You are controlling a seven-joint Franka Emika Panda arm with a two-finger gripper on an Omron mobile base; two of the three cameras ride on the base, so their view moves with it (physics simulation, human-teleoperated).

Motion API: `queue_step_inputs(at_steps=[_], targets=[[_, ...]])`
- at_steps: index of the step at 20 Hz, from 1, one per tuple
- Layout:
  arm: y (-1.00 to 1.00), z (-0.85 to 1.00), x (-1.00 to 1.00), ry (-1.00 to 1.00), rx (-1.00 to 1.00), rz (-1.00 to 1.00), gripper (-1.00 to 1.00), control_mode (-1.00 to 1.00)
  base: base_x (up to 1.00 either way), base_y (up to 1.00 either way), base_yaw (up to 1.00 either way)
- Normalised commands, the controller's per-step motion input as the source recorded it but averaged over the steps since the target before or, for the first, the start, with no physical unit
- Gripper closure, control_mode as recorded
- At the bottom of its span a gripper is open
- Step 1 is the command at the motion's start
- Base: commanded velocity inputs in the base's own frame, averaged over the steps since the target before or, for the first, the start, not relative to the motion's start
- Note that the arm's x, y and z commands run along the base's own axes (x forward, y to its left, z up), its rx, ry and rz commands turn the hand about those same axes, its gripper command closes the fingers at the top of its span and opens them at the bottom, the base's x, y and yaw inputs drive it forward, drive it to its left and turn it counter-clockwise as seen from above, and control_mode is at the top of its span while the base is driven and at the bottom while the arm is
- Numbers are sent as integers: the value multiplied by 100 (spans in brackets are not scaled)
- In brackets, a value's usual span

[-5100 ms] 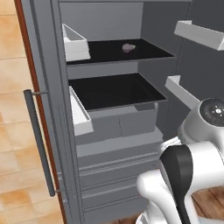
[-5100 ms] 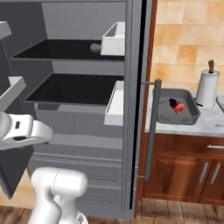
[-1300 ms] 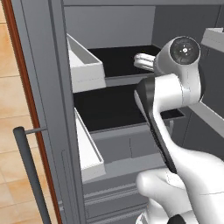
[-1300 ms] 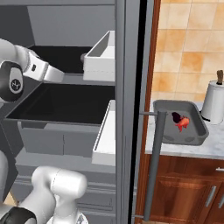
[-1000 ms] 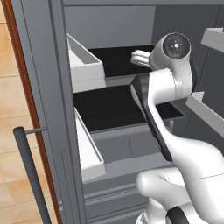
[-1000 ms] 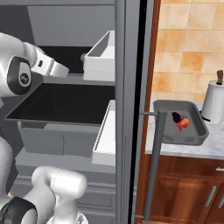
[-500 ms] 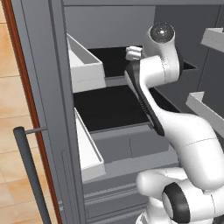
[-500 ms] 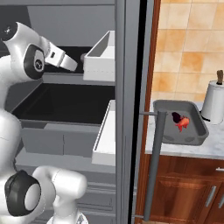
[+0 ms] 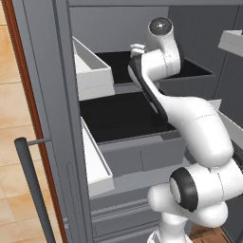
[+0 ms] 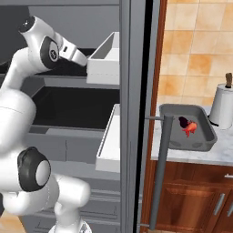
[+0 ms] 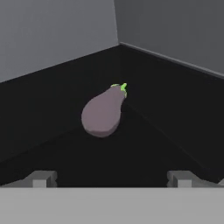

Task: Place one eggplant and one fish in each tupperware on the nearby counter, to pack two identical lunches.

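Dark grey tupperware (image 10: 207, 139) on bench, well right of jaws, holding red-orange fish (image 10: 191, 127) beside dark eggplant. Second eggplant (image 11: 103, 113) on black fridge shelf (image 11: 144, 157), just ahead of jaws (image 11: 111, 178), untouched. Jaws fully open, empty. Arm reached deeper onto shelf than half a second ago.

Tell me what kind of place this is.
A simulated kitchen, seen at an open fridge: dark shelves with an eggplant on one, and beside it a marble counter holding a paper-towel roll before a tiled wall.
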Motion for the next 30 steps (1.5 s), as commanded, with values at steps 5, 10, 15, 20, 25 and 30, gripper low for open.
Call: queue_step_inputs(at_steps=[5, 10, 15, 20, 25, 30], targets=[[0, -6, 67, 4, 0, 0, -100, -100, 0, 0, 0], [0, -9, 57, 4, 0, 0, -100, -100, 0, 0, 0], [-3, -13, 31, 3, 0, -4, -100, -100, 0, 0, 0], [-15, -16, 14, 0, 0, -10, -100, -100, 0, 0, 0], [-23, -19, 7, 0, 0, -15, -100, -100, 0, 0, 0], [-18, -19, 14, 0, 0, -15, -100, -100, 0, 0, 0]])
